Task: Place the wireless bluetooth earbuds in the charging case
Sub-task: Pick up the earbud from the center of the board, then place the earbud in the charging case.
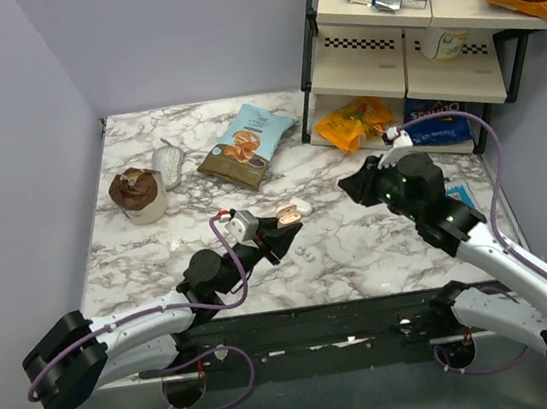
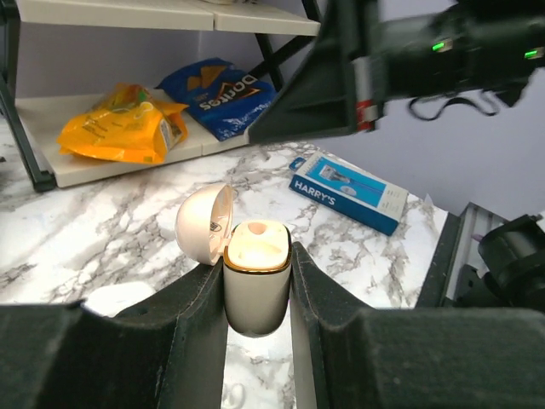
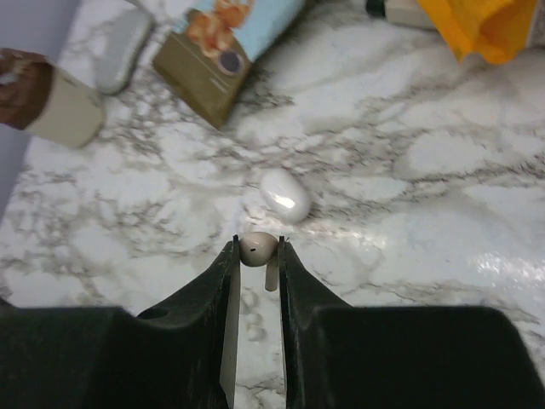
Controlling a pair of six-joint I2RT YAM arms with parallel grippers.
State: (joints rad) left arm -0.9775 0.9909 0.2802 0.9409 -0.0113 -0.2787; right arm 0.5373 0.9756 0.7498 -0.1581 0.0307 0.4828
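My left gripper (image 1: 275,232) is shut on the charging case (image 2: 257,285) and holds it upright above the table. Its lid (image 2: 204,223) is open to the left and the tan-peach inner face (image 2: 257,243) is up. The case also shows in the top view (image 1: 290,212). My right gripper (image 1: 357,185) is shut on one white earbud (image 3: 258,248), stem pointing down, held above the marble to the right of the case. A second small white bud (image 2: 232,394) lies on the table below the case; it also shows in the top view (image 1: 303,254).
A plain white oval object (image 3: 285,195) lies on the marble beyond the right fingertips. A snack bag (image 1: 246,146), a grey object (image 1: 167,165) and a brown-topped cup (image 1: 138,195) sit at the back left. A blue Harry's box (image 2: 347,191) and a shelf rack (image 1: 405,56) with chip bags stand at the right.
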